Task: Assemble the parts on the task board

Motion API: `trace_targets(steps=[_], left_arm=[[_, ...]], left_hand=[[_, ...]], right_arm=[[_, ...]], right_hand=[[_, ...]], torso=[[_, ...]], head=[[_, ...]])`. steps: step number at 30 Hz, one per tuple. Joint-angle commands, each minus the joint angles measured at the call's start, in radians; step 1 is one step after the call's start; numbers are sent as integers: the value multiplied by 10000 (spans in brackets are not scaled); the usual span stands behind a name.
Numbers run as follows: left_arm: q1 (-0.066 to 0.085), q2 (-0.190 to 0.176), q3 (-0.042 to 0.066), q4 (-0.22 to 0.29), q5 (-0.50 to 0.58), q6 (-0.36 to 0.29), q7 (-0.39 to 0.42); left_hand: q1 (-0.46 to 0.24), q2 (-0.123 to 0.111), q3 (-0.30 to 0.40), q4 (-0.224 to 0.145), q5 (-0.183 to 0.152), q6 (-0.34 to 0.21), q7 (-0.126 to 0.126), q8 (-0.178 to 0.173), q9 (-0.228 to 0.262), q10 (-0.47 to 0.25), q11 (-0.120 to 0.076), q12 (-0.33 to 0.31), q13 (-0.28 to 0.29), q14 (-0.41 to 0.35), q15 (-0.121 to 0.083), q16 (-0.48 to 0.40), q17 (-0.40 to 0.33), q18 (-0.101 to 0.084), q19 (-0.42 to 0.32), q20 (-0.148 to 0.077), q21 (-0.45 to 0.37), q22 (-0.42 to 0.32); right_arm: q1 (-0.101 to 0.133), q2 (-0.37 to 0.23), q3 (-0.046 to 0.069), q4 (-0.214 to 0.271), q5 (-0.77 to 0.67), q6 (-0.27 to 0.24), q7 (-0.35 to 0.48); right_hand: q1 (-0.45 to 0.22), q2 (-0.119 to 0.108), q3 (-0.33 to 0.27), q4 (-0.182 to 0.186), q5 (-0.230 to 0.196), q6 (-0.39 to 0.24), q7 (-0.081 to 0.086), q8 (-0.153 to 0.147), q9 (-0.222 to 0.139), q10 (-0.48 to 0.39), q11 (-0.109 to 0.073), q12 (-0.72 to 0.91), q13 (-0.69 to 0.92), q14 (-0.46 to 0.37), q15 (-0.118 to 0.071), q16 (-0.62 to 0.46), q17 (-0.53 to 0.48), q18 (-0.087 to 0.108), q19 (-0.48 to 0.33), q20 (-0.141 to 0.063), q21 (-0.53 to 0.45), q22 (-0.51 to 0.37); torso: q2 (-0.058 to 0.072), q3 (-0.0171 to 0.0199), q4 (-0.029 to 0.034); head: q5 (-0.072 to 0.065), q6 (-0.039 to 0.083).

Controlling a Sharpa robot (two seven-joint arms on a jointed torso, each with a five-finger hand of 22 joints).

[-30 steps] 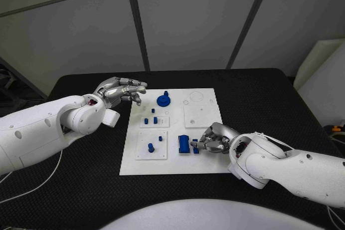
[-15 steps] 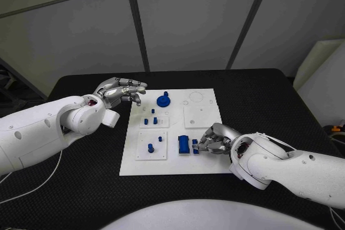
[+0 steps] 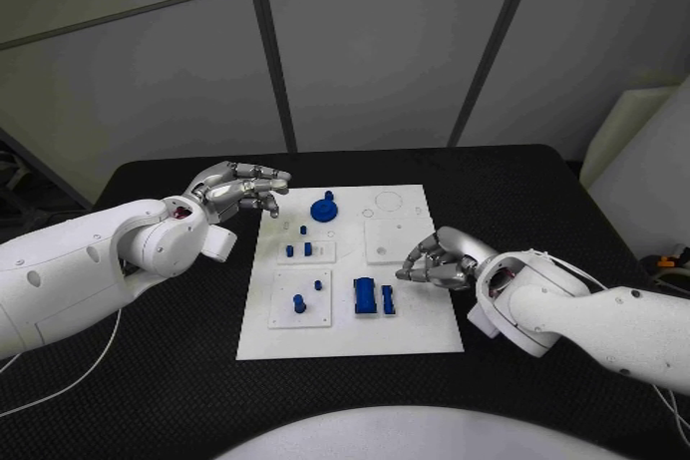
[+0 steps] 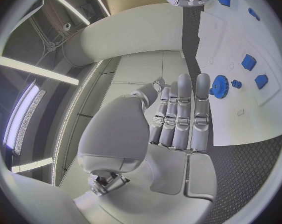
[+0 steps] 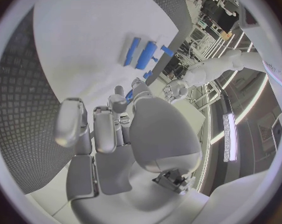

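Observation:
The white task board (image 3: 352, 335) lies mid-table. A blue gear (image 3: 325, 210) stands near its far edge, and it shows again as the gear (image 4: 218, 86) past my left hand's fingers. Small blue pegs (image 3: 290, 250) stand on an inset plate, with two more pegs (image 3: 299, 302) nearer me. A blue block (image 3: 365, 297) and a narrow blue piece (image 3: 388, 299) lie side by side. My right hand (image 3: 436, 258) hovers over the board's right part, just beyond the narrow piece, fingers curled with no part seen in them. My left hand (image 3: 241, 189) hangs by the board's far left corner, fingers curled, holding nothing.
A blank white inset plate (image 3: 393, 238) sits on the board just left of my right hand. Black table (image 3: 546, 196) surrounds the board on all sides. Grey wall panels stand behind the table's far edge.
The camera has shifted. My right hand has drawn back from the narrow blue piece toward the board's far right, leaving that piece fully uncovered. The left hand holds its place.

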Motion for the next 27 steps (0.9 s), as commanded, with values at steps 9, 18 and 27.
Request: trace_targets(steps=[9,18,27], left_arm=[[9,252,7,-610,1477,-1675,1634],[-67,1092,9,-1787,2580,-2639,2474],[-129,1537,1,-2215,2357,-2538,2127]], left_hand=[[-424,2,45,269,0,-185,-48,168,-94,-286,116,-243,-382,-1378,375,-1890,-1029,394,-1454,382,-1514,-908],[-746,-74,1,761,13,-451,-327,-491,-621,-349,617,-1986,-1587,-2454,1160,-5606,-2712,405,-3750,1498,-4759,-3735],[-4481,945,-1756,1143,-496,-3358,-845,-1674,-1660,-3629,23,-3872,-2446,-5266,666,-7183,-3920,-405,-6507,755,-5598,-6605]], right_arm=[[1191,1059,28,-3026,7446,108,5398],[1446,2880,38,-6226,9532,830,6700],[1442,3603,34,-7159,9172,695,6354]], right_hand=[[1211,412,150,85,-224,-411,482,-986,-617,-2341,537,-5180,-4427,-2109,533,-7518,-5828,1154,-2873,459,-6565,-6123],[1895,302,829,377,-304,-242,614,-1718,-1946,-1942,1073,-8071,-8909,-4018,1482,-11990,-8934,1115,-4254,1530,-10486,-8927],[-2895,290,567,-502,-1027,-3122,85,-2357,-3309,-4983,814,-9595,-11337,-7261,1331,-13547,-11399,479,-6981,1032,-12745,-10806]], torso=[[-660,-190,-124],[-941,-169,-139],[-901,-163,-128]], head=[[-254,375],[-187,785],[-142,1081]])
